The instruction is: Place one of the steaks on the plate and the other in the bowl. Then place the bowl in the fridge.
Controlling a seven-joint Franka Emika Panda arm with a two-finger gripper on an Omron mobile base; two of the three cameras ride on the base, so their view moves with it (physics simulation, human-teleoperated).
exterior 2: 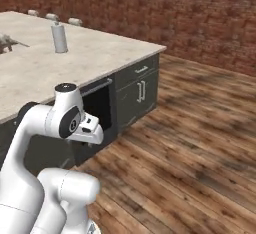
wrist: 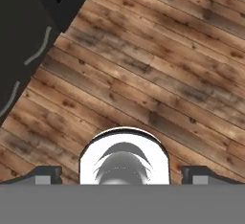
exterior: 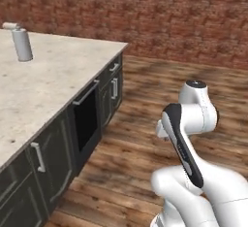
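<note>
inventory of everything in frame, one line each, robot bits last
counter: 1, pale speckled stone, on the left
cabinets: dark grey with light handles, under the counter
oven: 1, black, between cabinet doors
canister: 1, grey, upright on the counter
small items: 3, pale, along the counter's far edge, too small to identify
floor: brown wood planks
wall: red brick, at the back
arm: 1, white with dark joints, folded
tool: 1, dark fingertips wide apart, empty, aimed at the floor

Even, soft rendered light, faint shadows under the counter (exterior: 43, 95) overhang, slightly blurry textures, no glare.
</note>
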